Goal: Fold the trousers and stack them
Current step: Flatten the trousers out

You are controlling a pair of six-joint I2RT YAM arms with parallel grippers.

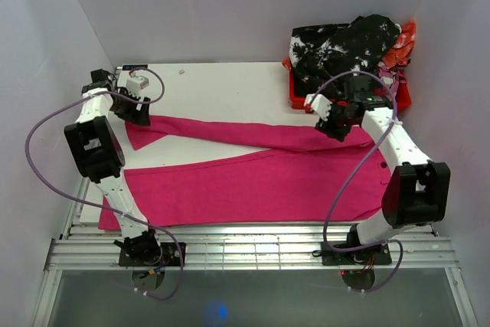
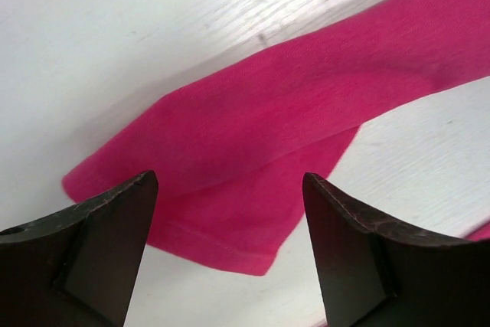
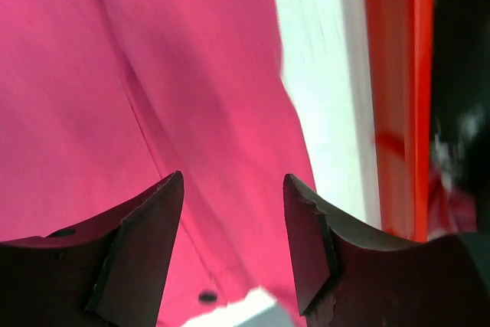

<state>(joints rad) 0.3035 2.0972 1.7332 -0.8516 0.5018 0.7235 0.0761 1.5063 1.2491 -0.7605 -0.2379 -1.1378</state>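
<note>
Trousers (image 1: 253,185) flat from above; wrist views alone: left gripper (image 2: 230,183) wide, empty, right gripper (image 3: 233,180) narrower, empty, beside red crate (image 3: 398,74).

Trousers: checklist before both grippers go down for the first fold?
1. Left gripper open and empty: ok.
2. Left gripper above the far leg's cuff: ok.
3. Right gripper open and empty: ok.
4. Right gripper above the trousers, near where the legs join: ok.
5. Clearance to the red crate beside the right gripper: cannot tell.
6. The trousers lying flat and straight: not ok, legs splayed apart, creases under the right gripper.
</note>
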